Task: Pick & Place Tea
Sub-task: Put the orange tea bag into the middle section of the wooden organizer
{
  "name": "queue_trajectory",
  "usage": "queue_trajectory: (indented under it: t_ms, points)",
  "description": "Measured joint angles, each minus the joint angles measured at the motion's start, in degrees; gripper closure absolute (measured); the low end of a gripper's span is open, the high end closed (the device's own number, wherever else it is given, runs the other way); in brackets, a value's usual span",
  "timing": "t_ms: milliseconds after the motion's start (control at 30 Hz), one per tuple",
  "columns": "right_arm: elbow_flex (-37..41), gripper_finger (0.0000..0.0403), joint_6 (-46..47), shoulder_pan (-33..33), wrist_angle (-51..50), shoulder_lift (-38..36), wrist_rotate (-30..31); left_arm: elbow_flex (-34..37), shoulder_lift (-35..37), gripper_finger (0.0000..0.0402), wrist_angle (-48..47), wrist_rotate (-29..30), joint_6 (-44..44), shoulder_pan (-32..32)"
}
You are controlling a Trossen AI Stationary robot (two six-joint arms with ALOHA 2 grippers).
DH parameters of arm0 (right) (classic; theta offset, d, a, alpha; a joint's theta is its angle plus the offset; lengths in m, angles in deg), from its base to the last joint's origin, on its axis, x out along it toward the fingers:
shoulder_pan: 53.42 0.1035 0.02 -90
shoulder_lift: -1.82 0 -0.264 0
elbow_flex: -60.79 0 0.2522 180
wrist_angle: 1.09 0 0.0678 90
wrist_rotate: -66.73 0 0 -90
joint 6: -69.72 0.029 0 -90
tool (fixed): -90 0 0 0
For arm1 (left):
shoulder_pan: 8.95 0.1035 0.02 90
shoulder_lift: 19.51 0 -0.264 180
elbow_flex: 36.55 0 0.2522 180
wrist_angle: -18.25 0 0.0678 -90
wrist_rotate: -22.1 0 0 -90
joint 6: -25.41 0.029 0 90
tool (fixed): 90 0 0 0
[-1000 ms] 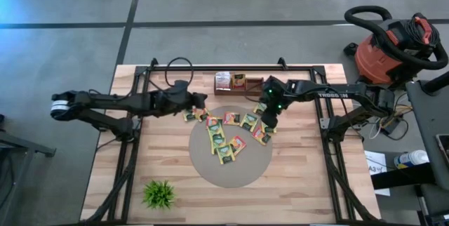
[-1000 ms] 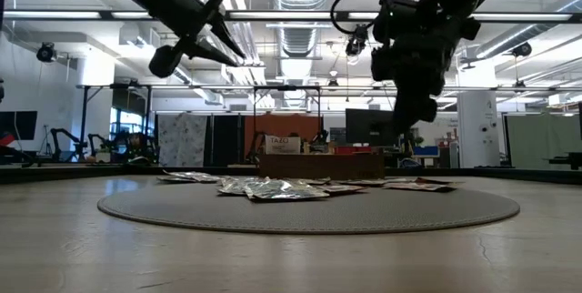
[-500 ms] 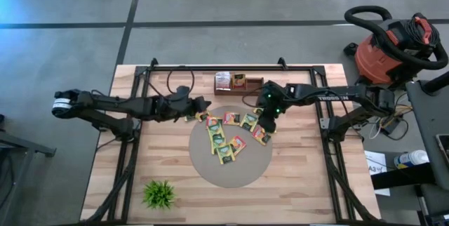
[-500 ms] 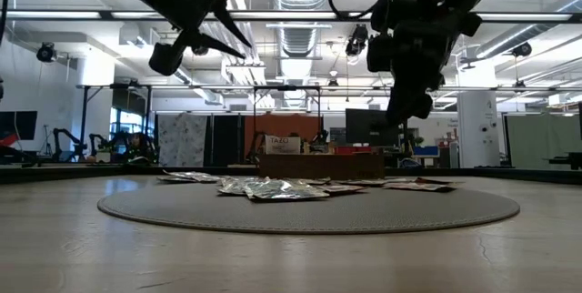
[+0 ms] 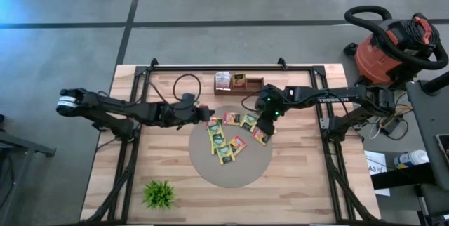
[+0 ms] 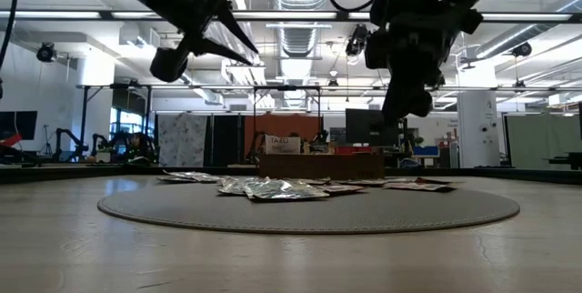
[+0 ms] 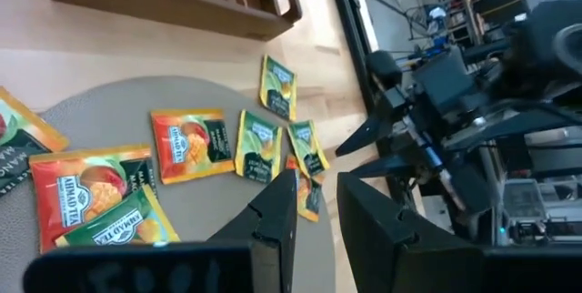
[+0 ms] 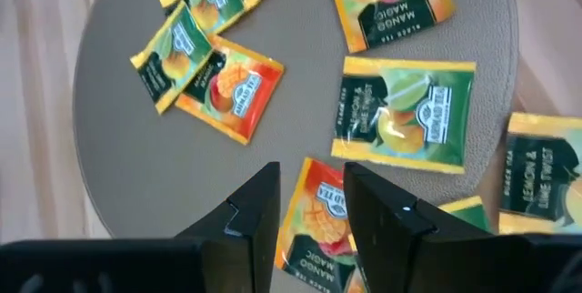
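High view gives me the round grey mat as my landmark; the tea sachets lie scattered flat over its far half, some overlapping, most yellow-green with a few orange ones among them; beyond the mat's far edge sits a wooden tray, and off the mat's near-left side stands a small green plant. I have the left gripper at the mat's far-left edge, just beside the leftmost sachets; in the low view it hangs well above the mat, and in its wrist view I see its fingers slightly apart with nothing between them. The right gripper is over the mat's far-right part, above the sachets there; the low view shows it raised clear of the mat too; its wrist view looks down past fingers standing a little apart and bare, with an orange sachet showing in the gap on the mat below; neither pincer is clamped on any tea.
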Motion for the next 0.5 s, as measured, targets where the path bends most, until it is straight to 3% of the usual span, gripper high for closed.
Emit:
queue_trajectory:
  t_ms: [500]
  points:
    - [0.0, 0.0282, -0.14, -0.02, 1.57, -0.02, 1.18, 0.0, -1.71, 0.0324, -0.34, -0.04, 0.02, 0.01]
